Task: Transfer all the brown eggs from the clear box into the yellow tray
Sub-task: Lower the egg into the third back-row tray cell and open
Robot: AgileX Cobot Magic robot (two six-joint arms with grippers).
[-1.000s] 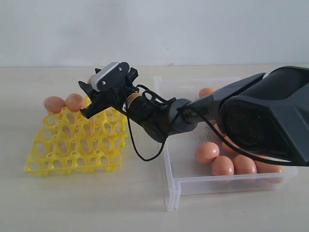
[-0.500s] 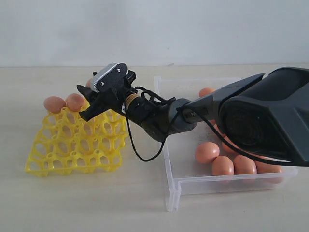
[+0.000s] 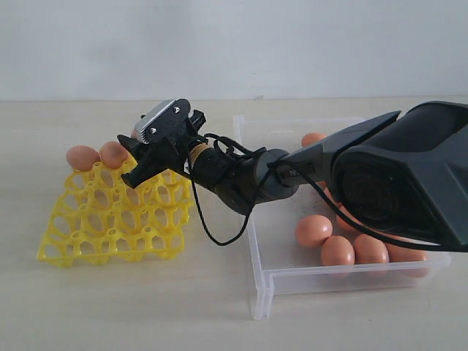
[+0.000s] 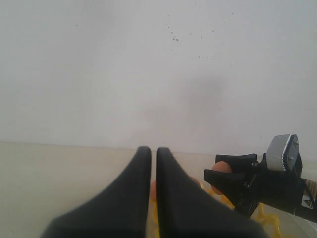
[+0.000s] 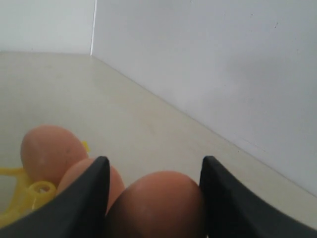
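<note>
My right gripper [image 3: 136,156] is shut on a brown egg [image 5: 156,203], which fills the space between both fingers. It hangs low over the back row of the yellow tray [image 3: 110,219], right beside two brown eggs [image 3: 82,157] [image 3: 113,153] seated there; these two eggs [image 5: 49,151] also show past the finger in the right wrist view. Several more brown eggs [image 3: 314,229] lie in the clear box [image 3: 292,279] at the right, partly hidden by the arm. My left gripper [image 4: 150,150] is shut with nothing in it, and it points level toward the back wall.
The yellow tray's front rows hold bare cups. The right arm's dark body [image 3: 395,175] and its looping cable [image 3: 212,230] cross over the clear box's left wall. A white wall stands behind the pale table.
My right gripper has moved a little left and down with the egg, closer to the tray's back row and the two seated eggs.
</note>
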